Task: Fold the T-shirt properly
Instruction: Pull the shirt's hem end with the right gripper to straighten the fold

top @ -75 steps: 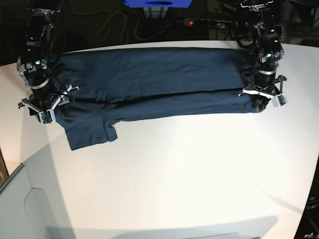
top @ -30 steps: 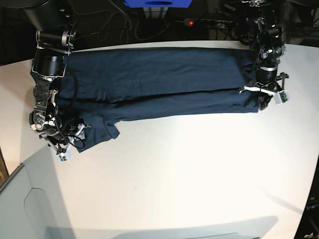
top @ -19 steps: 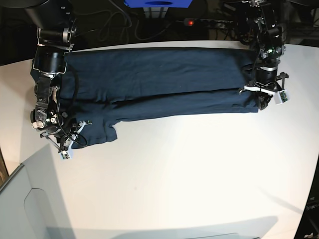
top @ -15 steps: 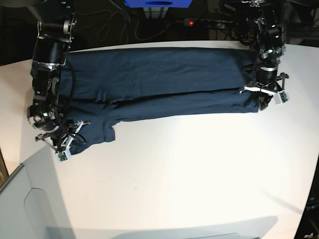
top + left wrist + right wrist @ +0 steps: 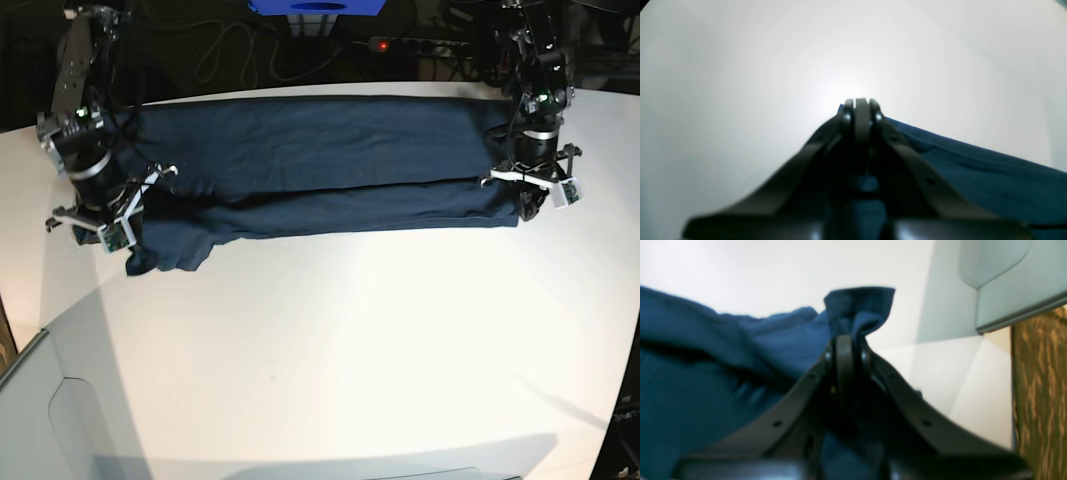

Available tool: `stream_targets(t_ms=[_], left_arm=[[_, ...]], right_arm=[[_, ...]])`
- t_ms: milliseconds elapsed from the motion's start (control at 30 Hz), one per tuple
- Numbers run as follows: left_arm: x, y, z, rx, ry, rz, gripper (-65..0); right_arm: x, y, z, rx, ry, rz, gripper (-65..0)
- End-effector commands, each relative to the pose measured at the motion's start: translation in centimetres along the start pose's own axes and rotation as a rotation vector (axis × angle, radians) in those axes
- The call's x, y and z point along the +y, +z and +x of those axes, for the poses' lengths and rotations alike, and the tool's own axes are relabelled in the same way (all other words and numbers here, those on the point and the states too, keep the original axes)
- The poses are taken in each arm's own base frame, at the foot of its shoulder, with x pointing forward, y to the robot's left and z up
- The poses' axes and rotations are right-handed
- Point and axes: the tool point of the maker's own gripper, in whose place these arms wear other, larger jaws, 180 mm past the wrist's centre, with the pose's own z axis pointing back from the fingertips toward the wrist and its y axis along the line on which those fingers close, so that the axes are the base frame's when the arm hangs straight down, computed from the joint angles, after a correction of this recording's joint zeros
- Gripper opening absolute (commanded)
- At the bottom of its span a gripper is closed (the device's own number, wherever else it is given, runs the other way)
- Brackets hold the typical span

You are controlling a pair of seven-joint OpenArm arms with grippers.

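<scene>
The dark navy T-shirt [image 5: 320, 150] lies as a long folded band across the far side of the white table [image 5: 350, 350]. On the base view's left, my right gripper [image 5: 122, 240] is shut on the sleeve [image 5: 175, 250] and holds its corner off the table. In the right wrist view a pinched fold of fabric [image 5: 858, 305] sticks up past the right gripper [image 5: 844, 340]. My left gripper [image 5: 535, 200] sits at the shirt's other end, shut on the near corner. The left wrist view has the left gripper [image 5: 858, 103] closed at that corner, with blue cloth [image 5: 973, 173] running off to the right.
A pale grey panel [image 5: 40, 410] stands at the table's near left corner and also shows as the grey panel [image 5: 1007, 280] in the right wrist view, beside a brown patterned surface [image 5: 1040, 390]. Behind the table are a blue box [image 5: 315, 6], cables and a power strip [image 5: 400, 45].
My right gripper has closed on the sleeve and moved up and toward the far side, drawing the sleeve's lower edge in toward the shirt body. The left arm has stayed put.
</scene>
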Motion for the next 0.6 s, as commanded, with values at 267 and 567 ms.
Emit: stream_targets(t_ms=[267, 567], left_arm=[[0.0, 0.6, 1.4, -0.048, -0.016, -0.006, -65.0], [-1.3, 1.4, 3.7, -0.101, -0.036, -0.035, -65.0]], right_arm=[[2.1, 2.3, -3.2, 0.07, 0.022, 0.051, -64.9], [2.0, 4.1, -6.6, 0.161, 0.057, 0.081, -65.0]])
